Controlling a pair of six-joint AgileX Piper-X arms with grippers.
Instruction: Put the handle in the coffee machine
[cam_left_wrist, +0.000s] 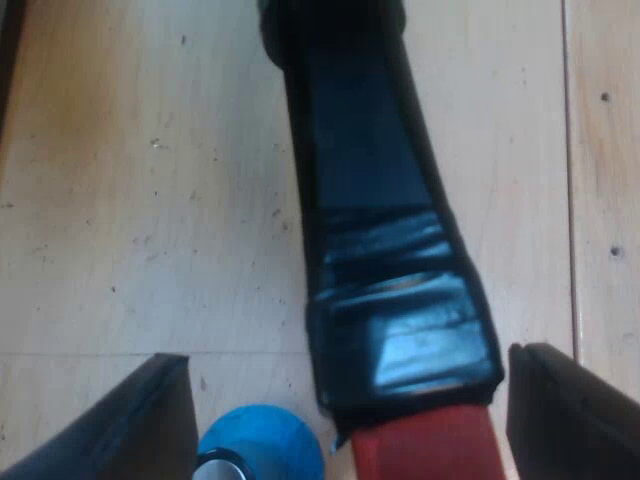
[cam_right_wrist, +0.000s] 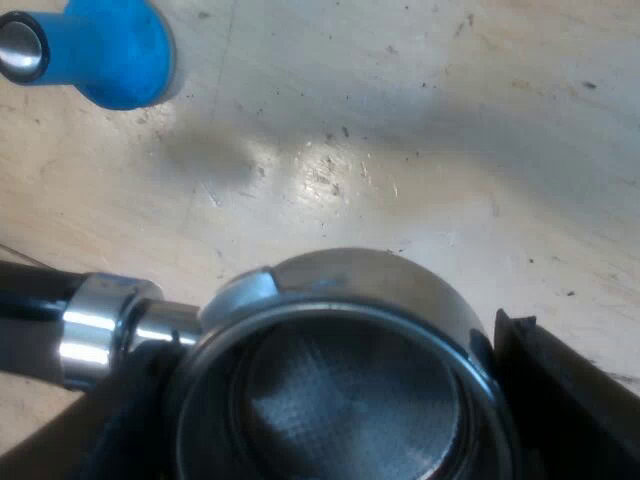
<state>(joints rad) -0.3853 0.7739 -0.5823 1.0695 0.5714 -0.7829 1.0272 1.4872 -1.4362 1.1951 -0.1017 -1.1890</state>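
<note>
Portafilter (cam_left_wrist: 380, 200) ran lengthwise straight out from the left end effector (cam_left_wrist: 348, 365), whose fingers stood wide open on either side of the handle's red end (cam_left_wrist: 430, 445) without touching it. At the far end, the right end effector (cam_right_wrist: 320, 350) looked closed against the sides of the metal basket (cam_right_wrist: 340, 400), with the handle's neck running out sideways across its grip. The wooden counter (cam_left_wrist: 130, 200) lay beneath, with a blue tamper (cam_left_wrist: 260, 440) just beside the red end. The left arm seemed better placed to take the handle.
</note>
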